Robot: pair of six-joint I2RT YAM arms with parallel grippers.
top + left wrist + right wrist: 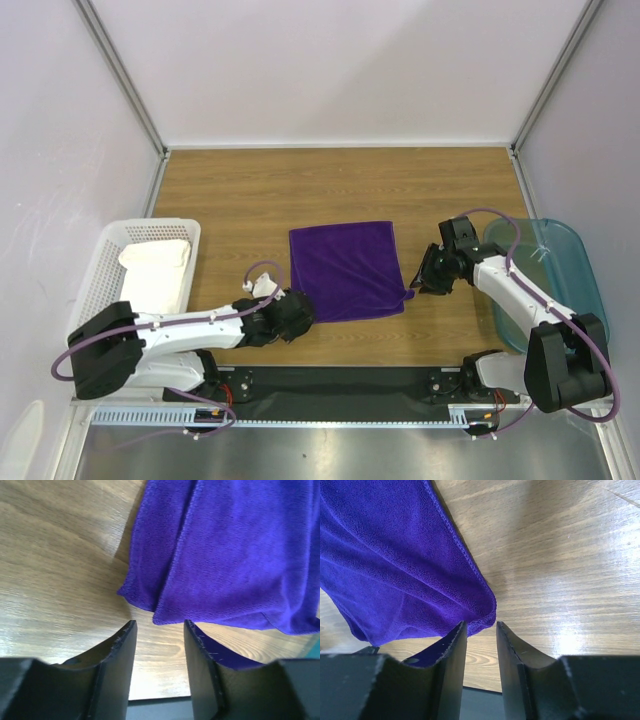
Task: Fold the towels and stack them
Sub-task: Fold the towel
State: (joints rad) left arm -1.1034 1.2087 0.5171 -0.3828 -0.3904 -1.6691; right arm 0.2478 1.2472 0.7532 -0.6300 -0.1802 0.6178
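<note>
One deep-purple towel (pixel 345 268) lies spread flat on the wooden table. My left gripper (pixel 300 312) sits low at its near left corner. In the left wrist view the jaws of that gripper (pixel 160 625) stand apart over bare wood, and the doubled towel corner (pixel 165 605) lies just beyond the tips. My right gripper (pixel 416 284) is at the near right corner. Its jaws (pixel 481 625) stand narrowly apart, with the towel's hemmed corner (pixel 482 611) right at the tips and unpinched. A white towel (pixel 156 262) lies in the basket at the left.
The white perforated basket (pixel 108 252) stands at the left edge of the table. A teal bin (pixel 572 262) stands at the right, behind my right arm. Grey walls enclose the table on three sides.
</note>
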